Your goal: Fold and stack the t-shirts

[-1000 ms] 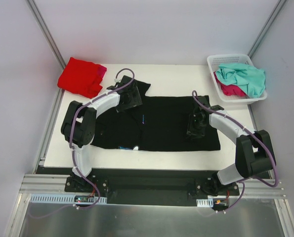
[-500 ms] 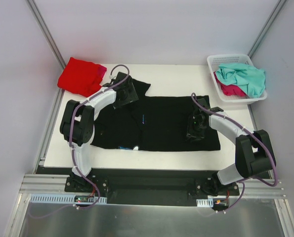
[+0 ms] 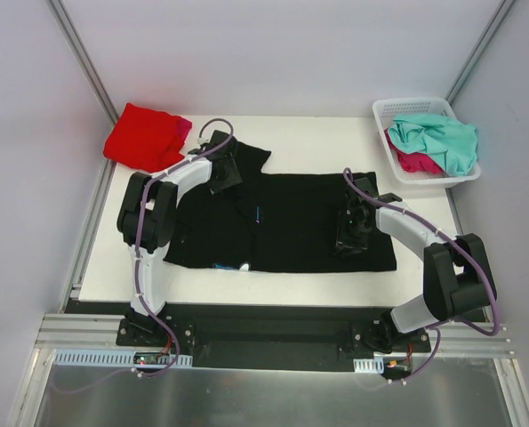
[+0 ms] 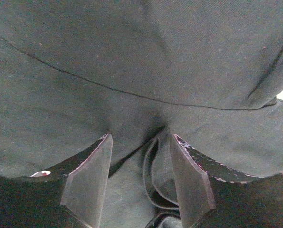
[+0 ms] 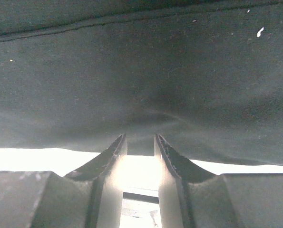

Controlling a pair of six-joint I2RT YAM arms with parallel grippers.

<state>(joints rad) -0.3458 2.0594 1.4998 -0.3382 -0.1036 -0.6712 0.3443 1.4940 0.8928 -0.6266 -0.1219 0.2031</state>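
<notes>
Out in the middle of the white table point(image 3: 322, 138) I've got the black t-shirt point(image 3: 291, 218) lying spread out flat, long side running left to right.

Left gripper point(image 3: 226, 171) is down on the shirt's far-left corner, by the sleeve. From its wrist cam the fingers point(image 4: 91, 175) stand apart with a raised ridge of black cloth between them, closer to one finger, not squeezed from both sides as far as I can see.

Right gripper point(image 3: 351, 233) sits on the right part of the same shirt. Its fingers are nearly together and empty, with none of the black fabric between the tips.

Other stuff: red t-shirt point(image 3: 144, 138) is folded at the far-left corner, hanging partly off the table edge. White basket point(image 3: 415, 106) at the far right holds a crumpled teal t-shirt point(image 3: 442, 138) on top of a magenta-pink t-shirt point(image 3: 415, 163).
</notes>
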